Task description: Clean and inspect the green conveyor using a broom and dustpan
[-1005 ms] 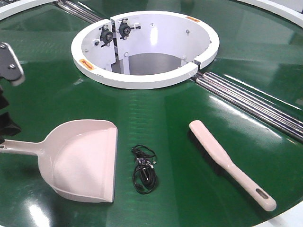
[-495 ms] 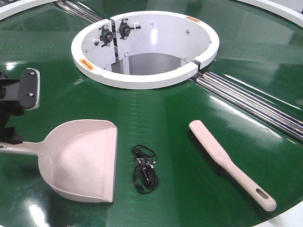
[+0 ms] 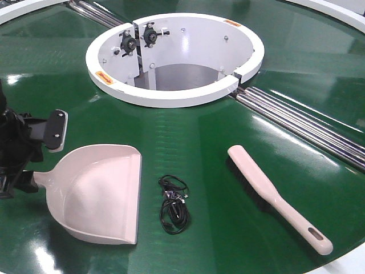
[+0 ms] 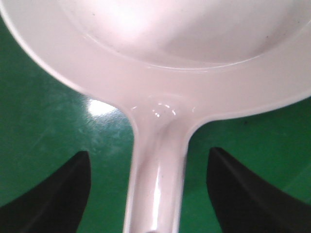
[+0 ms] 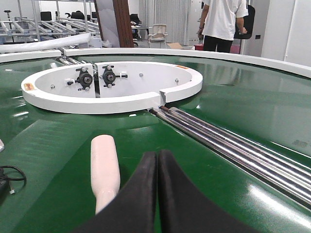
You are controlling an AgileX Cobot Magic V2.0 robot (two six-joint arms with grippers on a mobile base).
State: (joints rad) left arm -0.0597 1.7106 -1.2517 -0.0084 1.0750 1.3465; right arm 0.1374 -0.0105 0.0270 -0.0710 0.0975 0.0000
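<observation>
Left claw (image 3: pixel 39 158) at the dustpan (image 3: pixel 100 194) handle; broom (image 3: pixel 274 197) lies apart on green conveyor (image 3: pixel 199 134).

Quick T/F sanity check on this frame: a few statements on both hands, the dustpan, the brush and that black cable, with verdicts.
1. The left hand is open, one finger on each side of the pale pink plastic dustpan handle. True.
2. The right hand grips the long pale pink plastic brush. False: it is shut on nothing, and the brush lies on the glossy green conveyor belt.
3. A tangle of thin black cable lies between dustpan and brush. True.
4. The cable is inside the dustpan. False: it lies on the belt, apart from the pan's front lip.
</observation>
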